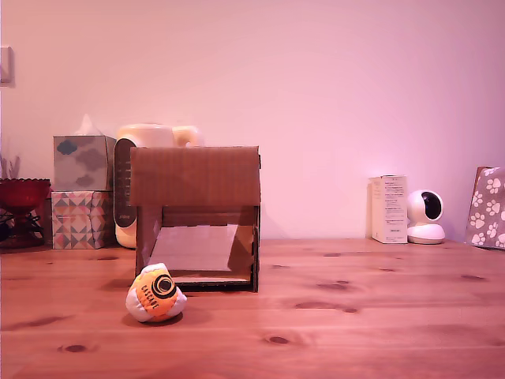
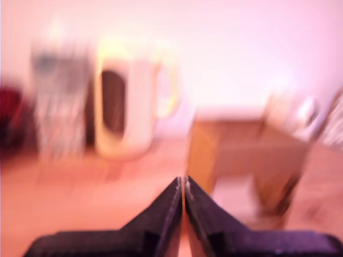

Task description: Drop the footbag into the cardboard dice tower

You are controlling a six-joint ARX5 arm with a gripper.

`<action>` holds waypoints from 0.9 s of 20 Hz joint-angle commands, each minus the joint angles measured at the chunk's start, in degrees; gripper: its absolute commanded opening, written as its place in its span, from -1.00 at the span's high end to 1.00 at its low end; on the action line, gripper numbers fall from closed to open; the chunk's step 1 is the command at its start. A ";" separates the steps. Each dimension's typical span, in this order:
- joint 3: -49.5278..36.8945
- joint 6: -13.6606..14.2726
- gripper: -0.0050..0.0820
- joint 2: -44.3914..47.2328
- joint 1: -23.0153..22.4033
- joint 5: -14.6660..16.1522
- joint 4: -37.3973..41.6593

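Pink-tinted light washes a plain wall and a knotty wooden table (image 1: 355,316), where I see the cardboard dice tower (image 1: 196,217) standing upright near the middle of the exterior view. Its plain upper panel faces the camera and its lower opening shows a sloped inner ramp. Just in front of the tower's lower corner on the exterior view's left, the footbag (image 1: 156,293) rests on the tabletop, its orange panel with the black circular logo turned toward the lens and white panels showing beneath. It sits outside the tower, close to it; I cannot tell whether the 2 touch.

Behind the tower, on the exterior view's left, 2 patterned tissue boxes (image 1: 82,189) are stacked beside a cream appliance (image 1: 150,142) with a dark front panel, and a dark red bowl (image 1: 22,192) stands at the edge of the frame. On the exterior view's right, a white carton (image 1: 389,208) stands next to a small white camera (image 1: 426,215), with a paw-print bag (image 1: 488,207) at the frame's edge.

From my wrist view, heavily blurred, the gripper (image 2: 183,184) is clenched, its 2 dark fingers pressed tip to tip with nothing between them. The arm does not appear in the exterior view.
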 commanded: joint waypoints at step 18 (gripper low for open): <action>1.20 0.52 0.77 48.83 -19.93 0.07 23.12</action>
